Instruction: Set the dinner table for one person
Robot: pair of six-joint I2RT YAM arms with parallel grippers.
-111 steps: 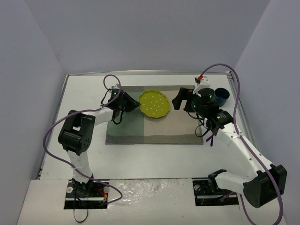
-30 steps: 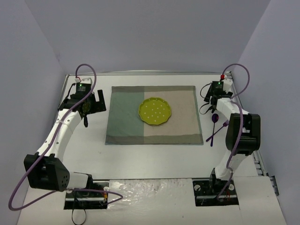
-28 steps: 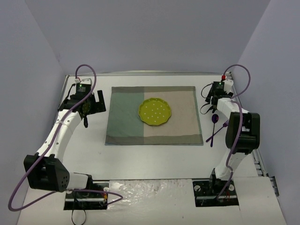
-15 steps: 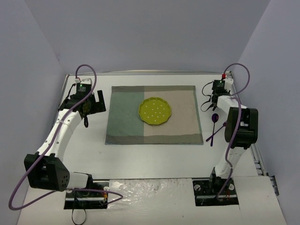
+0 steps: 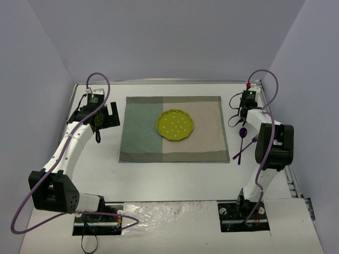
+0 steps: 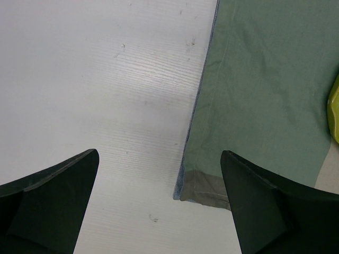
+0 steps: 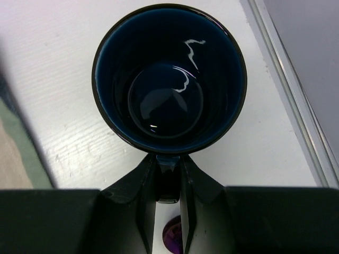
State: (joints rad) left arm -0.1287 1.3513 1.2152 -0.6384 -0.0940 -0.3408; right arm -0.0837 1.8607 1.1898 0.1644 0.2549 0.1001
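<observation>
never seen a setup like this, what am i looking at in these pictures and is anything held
Two robot arms are bolted at the near edge of a white table. The wide picture looks down from above and behind; the other two come from a camera on each wrist. On it lies a green and beige mat with a yellow-green plate on it, and a purple spoon beside it. The left gripper hangs open and empty by the mat's corner. The right gripper pinches the handle of a dark blue mug.
</observation>
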